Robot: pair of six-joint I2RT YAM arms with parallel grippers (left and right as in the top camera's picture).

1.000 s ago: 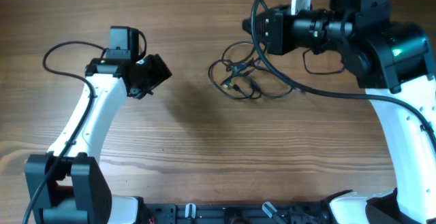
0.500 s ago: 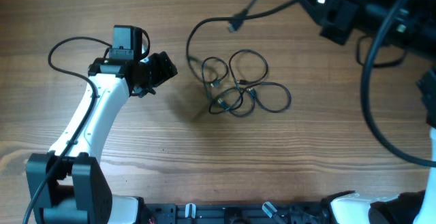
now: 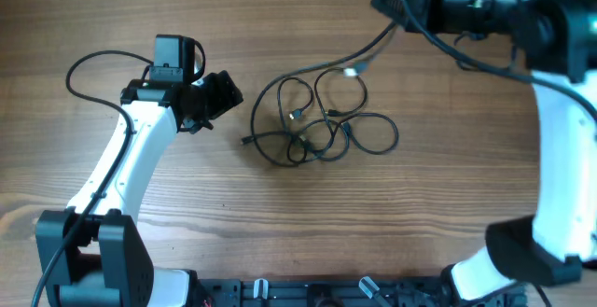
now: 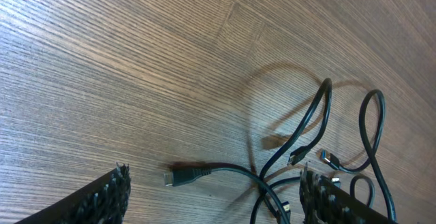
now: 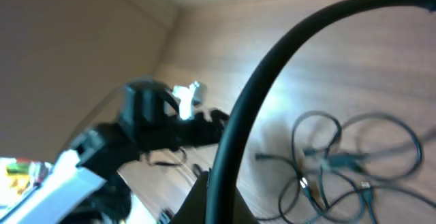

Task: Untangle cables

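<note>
while one cord hangs from the right arm, the knot could pull tight

though the left gripper [image 3: 229, 94] sits just left of the pile, its jaws are spread wide with nothing between them. in the left wrist view a loose black plug [image 4: 176, 176] lies on the wooden table [image 3: 187, 214] ahead of its fingers, near them but not touching.

the cables [image 3: 315, 137] lie mid-table as a flat heap of overlapping loops, several strands crossing at one spot. from that heap a raised cable [image 3: 368, 53] climbs up and rightward to the right gripper [image 3: 387, 4]. its jaws are clenched and seem to pinch that cord, though the fingertips are not plainly shown.

the main risk is judged to be the crossing. if the right arm draws the cord farther while the loops overlap, they could cinch into a real knot, or the whole heap could slide along with it. the thin cord might also slip from the pinch under tension. on the left, closing over two strands at once would lock them together rather than part them.
</note>
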